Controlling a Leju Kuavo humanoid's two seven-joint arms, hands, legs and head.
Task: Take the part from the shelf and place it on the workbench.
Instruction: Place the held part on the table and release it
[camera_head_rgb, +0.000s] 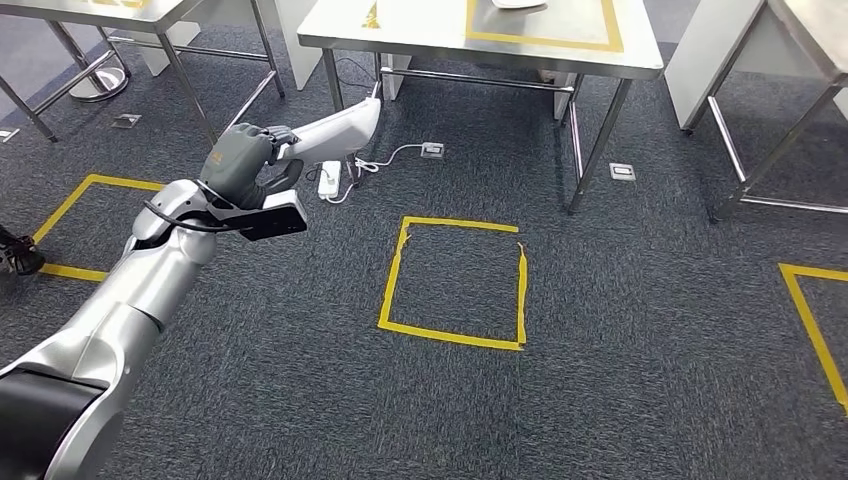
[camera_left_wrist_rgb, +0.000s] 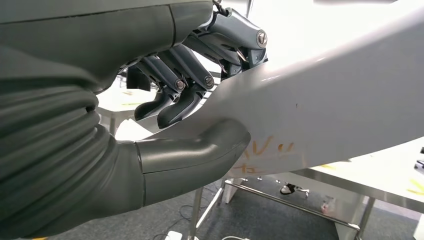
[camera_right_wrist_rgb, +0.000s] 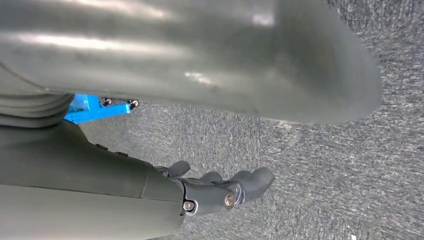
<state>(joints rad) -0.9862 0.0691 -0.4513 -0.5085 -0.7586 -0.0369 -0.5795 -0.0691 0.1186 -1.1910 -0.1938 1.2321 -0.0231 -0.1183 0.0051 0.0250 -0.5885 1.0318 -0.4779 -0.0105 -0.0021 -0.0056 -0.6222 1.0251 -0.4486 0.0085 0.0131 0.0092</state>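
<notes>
The part (camera_head_rgb: 335, 130) is a long, smooth, silver-white shell piece, widening toward its far end. It is off the floor, gripped at its narrow near end, and slants up and away toward the near left leg of the steel workbench (camera_head_rgb: 640, 62), its far end just short of the bench's front edge. In the left wrist view its pale flank (camera_left_wrist_rgb: 345, 95) carries faint orange handwritten marks.

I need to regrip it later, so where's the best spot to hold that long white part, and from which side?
Probably the narrow end, where the left hand now wraps the white part: fingers over one face, thumb under the other. It widens away from there, so come from the narrow end.
</notes>
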